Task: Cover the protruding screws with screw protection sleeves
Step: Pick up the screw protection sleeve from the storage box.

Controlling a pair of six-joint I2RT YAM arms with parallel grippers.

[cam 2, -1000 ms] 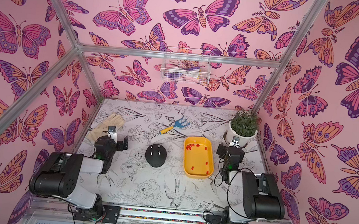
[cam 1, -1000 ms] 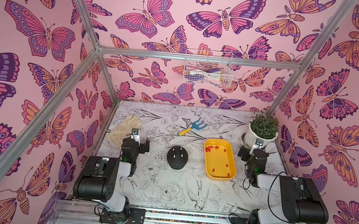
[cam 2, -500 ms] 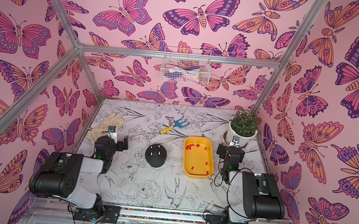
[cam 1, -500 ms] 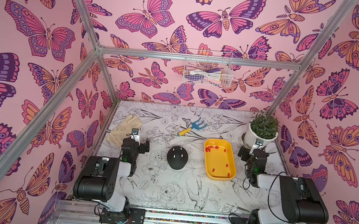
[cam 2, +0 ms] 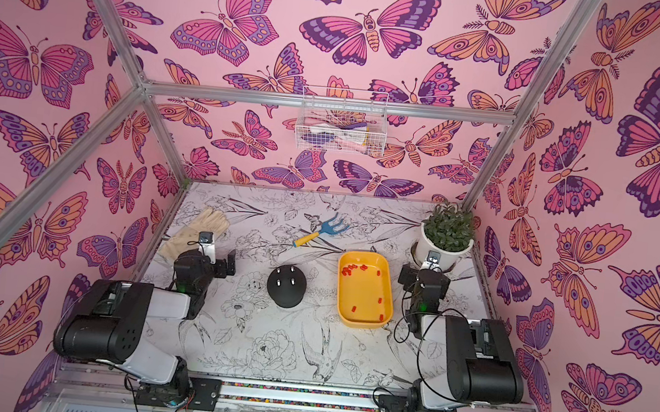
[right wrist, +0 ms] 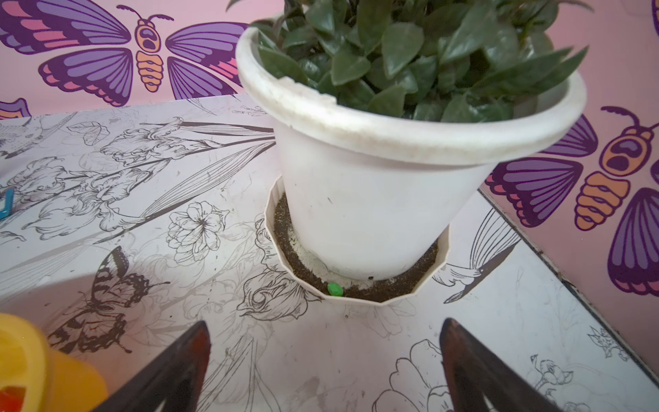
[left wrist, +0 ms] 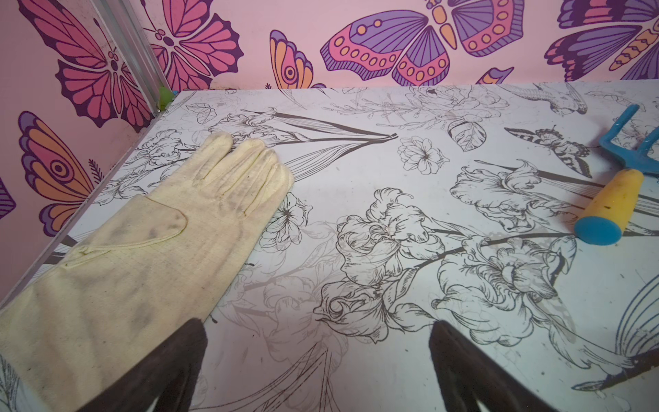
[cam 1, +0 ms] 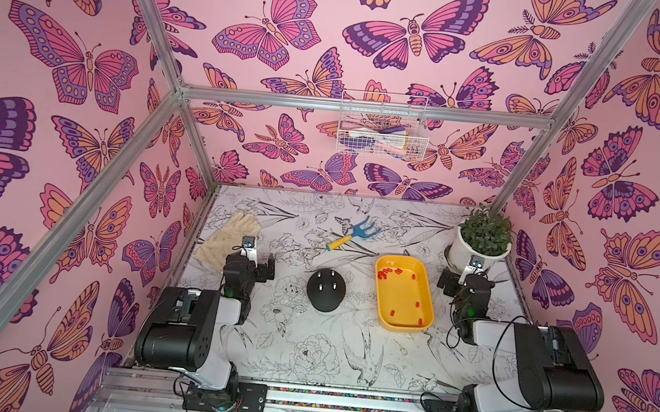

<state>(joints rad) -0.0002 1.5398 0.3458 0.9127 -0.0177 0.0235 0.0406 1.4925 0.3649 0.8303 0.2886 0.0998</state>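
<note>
**Both arms parked, jaws empty.** The left gripper has its jaws spread wide with nothing between them. Under it we see the printed tabletop and a cream glove. The right gripper is likewise wide open and empty. It faces a white plant pot, and a corner of the yellow tray shows at the edge of its wrist view.

We judge the task not begun. In both top views the four protruding screws stand bare and silvery on the black dome, and none wears a red cap. Every one of the screw protection sleeves that we can see lies loose in the tray: a cluster at its far end and a few towards its near end.

The tray sits near the right gripper, on its inner side. The dome lies between the tray and the left gripper, apart from both pairs of jaws. The sleeves are left to pick and fit.
</note>
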